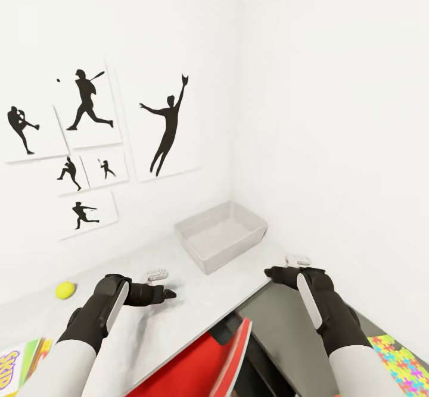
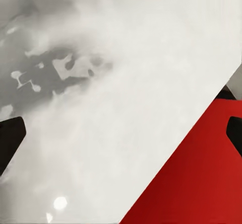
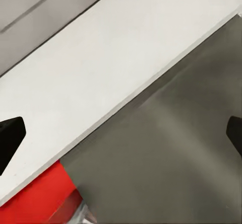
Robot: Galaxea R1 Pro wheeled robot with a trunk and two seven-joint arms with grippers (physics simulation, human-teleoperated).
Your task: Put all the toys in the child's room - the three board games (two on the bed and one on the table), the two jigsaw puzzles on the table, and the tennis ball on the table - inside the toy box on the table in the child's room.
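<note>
— Red chair (image 1: 205,361) sits nearest, tucked under the tabletop (image 1: 179,308) edge between my arms. A puzzle (image 1: 402,361) lies by my right forearm on the dark corner section, and a game (image 1: 21,361) lies at my left elbow on the light top.

— And your end effectors?

— My left end effector (image 1: 162,284) hangs over the bare light top with jaws spread wide, empty. My right end effector (image 1: 292,266) hangs over the seam between the light and dark sections, also spread and holding nothing.

— Where is the ball?

— Ball (image 1: 65,290) rests on the light top beyond my left wrist, near the wall.

— So which step is this?

— I judge it a choosing step: both arms free, nothing picked. The ball looks the easiest first grab. My left arm would need to swing outward, drop around it, close, then carry it across.

— And the box?

— Box (image 1: 220,233) stands farthest back in the room's corner, well past both end effectors. What I can see of its inside is bare grey, with no toy in it yet.
</note>
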